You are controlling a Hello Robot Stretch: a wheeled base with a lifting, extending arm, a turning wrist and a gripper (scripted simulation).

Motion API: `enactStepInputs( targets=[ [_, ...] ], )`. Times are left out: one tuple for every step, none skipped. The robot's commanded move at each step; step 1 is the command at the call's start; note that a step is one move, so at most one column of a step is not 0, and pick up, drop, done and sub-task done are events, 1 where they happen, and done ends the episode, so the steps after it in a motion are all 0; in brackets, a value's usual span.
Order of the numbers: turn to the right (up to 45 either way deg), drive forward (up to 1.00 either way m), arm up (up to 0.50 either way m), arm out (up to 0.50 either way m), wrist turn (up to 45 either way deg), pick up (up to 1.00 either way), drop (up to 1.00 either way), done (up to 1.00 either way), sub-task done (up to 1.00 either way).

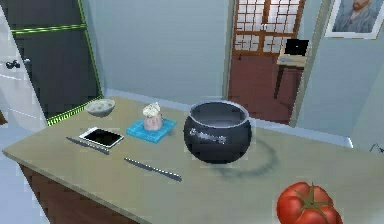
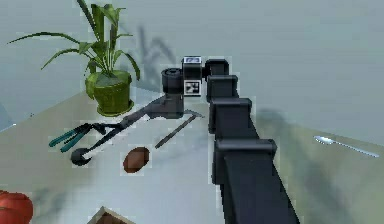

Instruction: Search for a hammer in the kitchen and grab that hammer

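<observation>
A long dark tool (image 2: 112, 133), possibly the hammer, runs lower-left across the counter (image 2: 170, 185) from the end effector (image 2: 160, 98), whose hold cannot be told.

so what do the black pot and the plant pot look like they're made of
The black pot looks like dark metal, glossy: pale highlights sit on its rim and side. The plant pot looks like glazed ceramic, possibly plastic: smooth bright green with a faint sheen.
</observation>
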Motion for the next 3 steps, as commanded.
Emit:
enactStepInputs(
  targets=[
    [0.0, 0.0, 0.0, 0.0, 45.0, 0.0, 0.0, 0.0, 0.0],
    [0.0, 0.0, 0.0, 0.0, 15.0, 0.0, 0.0, 0.0, 0.0],
    [0.0, 0.0, -0.16, 0.0, 0.0, 0.0, 0.0, 0.0, 0.0]
  ],
)
